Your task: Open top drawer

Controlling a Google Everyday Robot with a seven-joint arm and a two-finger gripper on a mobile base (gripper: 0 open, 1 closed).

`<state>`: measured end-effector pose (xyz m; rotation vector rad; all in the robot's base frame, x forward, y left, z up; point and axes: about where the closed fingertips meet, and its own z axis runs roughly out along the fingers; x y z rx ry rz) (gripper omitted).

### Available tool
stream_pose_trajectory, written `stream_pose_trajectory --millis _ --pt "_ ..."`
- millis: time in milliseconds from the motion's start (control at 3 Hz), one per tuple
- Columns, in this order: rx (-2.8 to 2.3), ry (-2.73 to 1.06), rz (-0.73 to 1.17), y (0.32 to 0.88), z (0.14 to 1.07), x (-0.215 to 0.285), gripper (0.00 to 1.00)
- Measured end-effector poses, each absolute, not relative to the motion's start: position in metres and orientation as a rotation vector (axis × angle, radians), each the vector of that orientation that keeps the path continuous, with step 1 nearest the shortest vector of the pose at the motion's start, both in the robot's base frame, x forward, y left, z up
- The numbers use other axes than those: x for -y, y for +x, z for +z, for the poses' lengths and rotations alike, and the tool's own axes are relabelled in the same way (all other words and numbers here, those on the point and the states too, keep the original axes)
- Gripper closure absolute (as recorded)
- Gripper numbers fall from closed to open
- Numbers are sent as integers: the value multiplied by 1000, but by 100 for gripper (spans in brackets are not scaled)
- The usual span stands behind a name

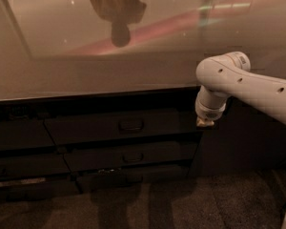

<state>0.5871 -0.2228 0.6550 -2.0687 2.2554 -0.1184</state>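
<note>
The top drawer [115, 126] is the wide dark front just under the counter, with a small dark D-shaped pull [131, 126] at its centre. It sits flush with the fronts around it, closed. My white arm [248, 82] comes in from the right and bends down at a round joint. My gripper [205, 122] is at the arm's lower end, by the drawer's right edge, at the height of the pull and well to the right of it. Only a small tan tip of it shows against the dark cabinet.
A glossy beige countertop [109, 66] overhangs the drawers and reflects a dark shape [118, 13]. A shorter drawer with a small pull [132, 157] lies below the top one, and another front [114, 179] is under that. Dark fronts [19, 135] stand at the left. The floor is dark carpet [181, 204].
</note>
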Motion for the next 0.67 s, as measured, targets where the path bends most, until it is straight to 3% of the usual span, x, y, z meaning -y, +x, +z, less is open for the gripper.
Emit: stream_pose_trajectory --millis 667 --pt "-2234 -2067 -174 569 645 218 100"
